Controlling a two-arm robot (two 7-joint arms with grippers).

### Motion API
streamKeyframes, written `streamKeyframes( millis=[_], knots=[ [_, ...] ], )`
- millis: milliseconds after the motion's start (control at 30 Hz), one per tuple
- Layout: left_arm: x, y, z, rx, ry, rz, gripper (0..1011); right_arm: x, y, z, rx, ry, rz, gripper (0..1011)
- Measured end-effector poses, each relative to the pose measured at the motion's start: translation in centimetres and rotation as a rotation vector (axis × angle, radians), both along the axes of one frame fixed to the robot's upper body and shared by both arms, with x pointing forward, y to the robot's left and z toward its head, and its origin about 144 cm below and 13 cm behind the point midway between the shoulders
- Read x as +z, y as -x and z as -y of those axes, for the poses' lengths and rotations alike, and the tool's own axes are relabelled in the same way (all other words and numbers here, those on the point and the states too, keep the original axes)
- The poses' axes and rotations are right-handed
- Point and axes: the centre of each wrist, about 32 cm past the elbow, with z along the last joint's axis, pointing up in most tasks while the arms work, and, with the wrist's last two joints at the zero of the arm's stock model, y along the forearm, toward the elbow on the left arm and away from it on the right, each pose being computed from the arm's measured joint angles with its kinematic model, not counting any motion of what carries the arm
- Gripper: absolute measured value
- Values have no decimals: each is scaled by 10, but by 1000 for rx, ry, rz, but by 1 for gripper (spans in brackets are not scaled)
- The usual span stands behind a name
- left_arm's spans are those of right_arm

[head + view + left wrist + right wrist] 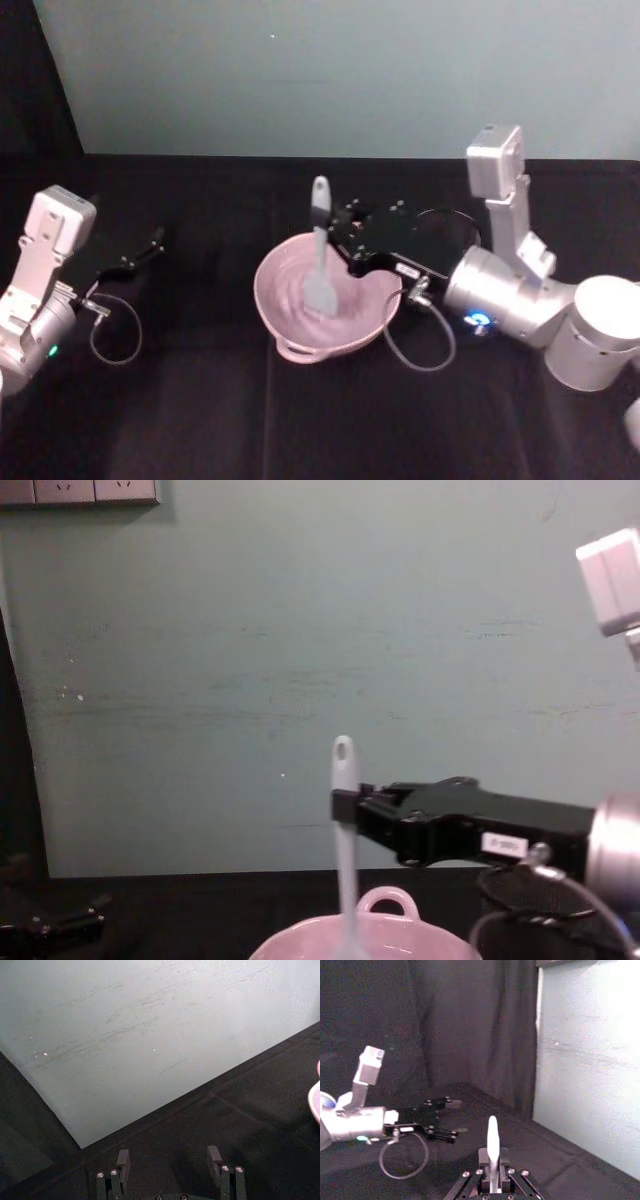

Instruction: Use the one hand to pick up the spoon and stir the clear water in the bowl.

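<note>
Spoon place: the spoon (320, 262) stands in the bowl (283, 318) at the middle of the black table (200, 420), with its blade down in the clear water (296, 290).
Hand state: the right gripper (330, 243) reaches in from the bowl's 3 o'clock. It is clamped on the upper handle, just below the hole, and the right wrist view shows its jaws pressed on both sides.
Other arm: the left gripper (152, 243) is parked well apart at 9 o'clock, its jaws apart and holding nothing.
Long axis: upright in the chest view. In the head view it runs from the holed tip at 12 o'clock to the blade at 6.
Handling: likely light and stiff. The smooth handle could swivel between flat jaws, so a firm pinch suits it.
Bowl: glossy, with its loop handle (297, 350) at 6 o'clock. It probably slides if the blade pushes its wall.
Water: barely a sheen. It should resist little, though fast circles may slop it.
</note>
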Motion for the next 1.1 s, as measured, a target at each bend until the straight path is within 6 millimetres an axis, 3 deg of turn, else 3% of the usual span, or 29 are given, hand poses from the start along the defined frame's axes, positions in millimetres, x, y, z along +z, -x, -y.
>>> streamKeyframes(
  millis=[233, 500, 833, 1100],
  knots=[
    [0, 0, 0, 0, 0, 0, 1011, -12, -12, -25, 12, -43, -12, 110],
    [0, 0, 0, 0, 0, 0, 1011, -20, -28, -36, -80, -81, 39, 110],
    [0, 0, 0, 0, 0, 0, 1011, -18, -38, -21, -206, -46, 81, 110],
    [0, 0, 0, 0, 0, 0, 1011, -6, -25, -2, -191, 8, 76, 110]
  ],
)
